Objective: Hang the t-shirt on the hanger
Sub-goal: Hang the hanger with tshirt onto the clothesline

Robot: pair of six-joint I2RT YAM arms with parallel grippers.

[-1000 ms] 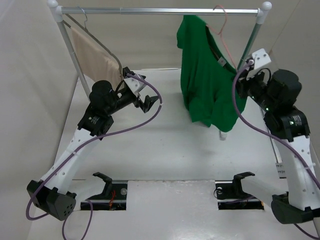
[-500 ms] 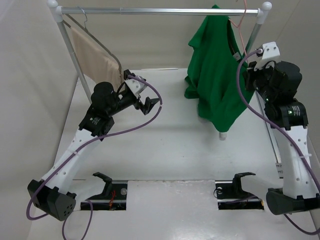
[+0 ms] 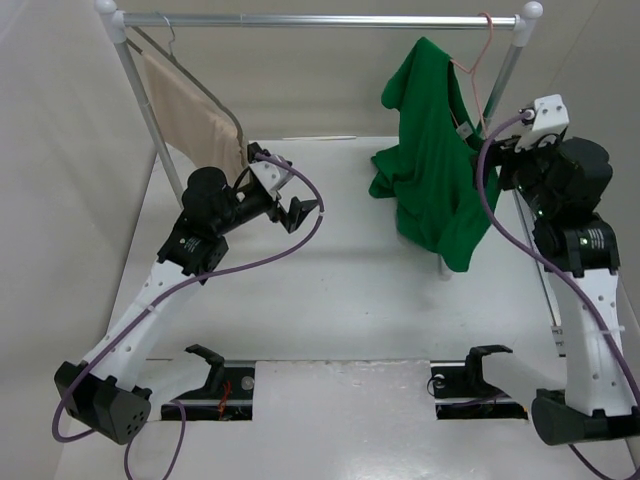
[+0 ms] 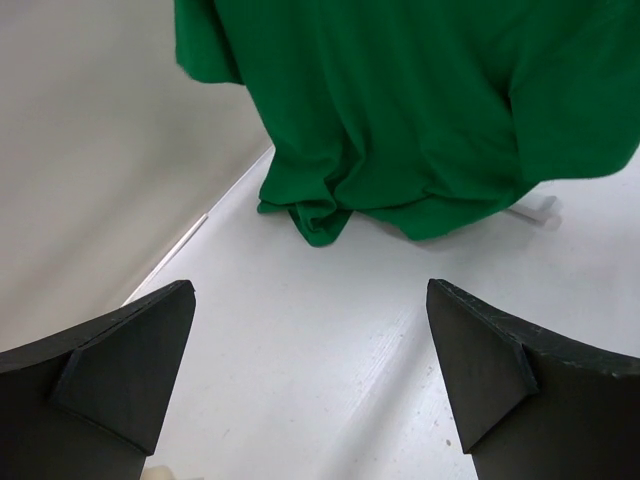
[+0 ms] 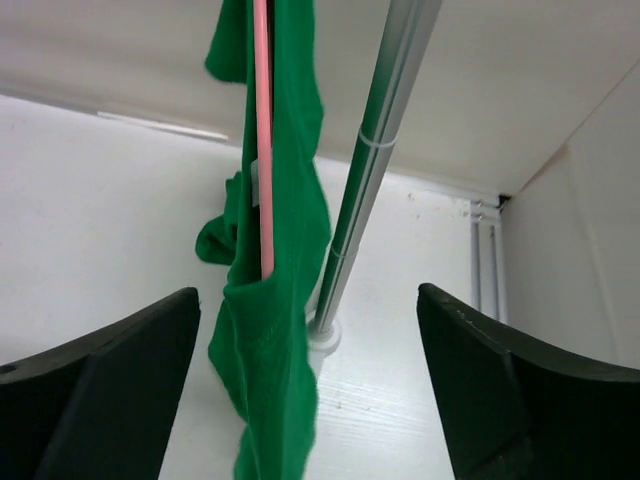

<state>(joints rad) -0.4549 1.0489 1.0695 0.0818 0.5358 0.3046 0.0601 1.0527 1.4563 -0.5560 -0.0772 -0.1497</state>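
T-shirt [image 3: 432, 160] hangs on hanger [image 5: 262, 120], hook over rail [image 3: 320, 19] at right end, long axis vertical. Right pincer [image 5: 305, 300] wide, empty, just beside shirt, facing it edge-on. Left pincer [image 3: 302, 210] wide, empty, well apart to left. Right arm nearer.

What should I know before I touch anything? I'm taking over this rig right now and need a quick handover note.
Left gripper: open, empty, above the table, pointing toward the t-shirt.
Right gripper: open, nothing between its fingers, facing the hanger and the rail's right post.
Things: the green t-shirt drapes on the pink hanger, whose hook sits over the rail near its right end. The cloth hangs bunched and lopsided.
Done: shirt on hanger, hanger on rail.
Left: probably only drawing the arms back, and perhaps evening out the shirt.
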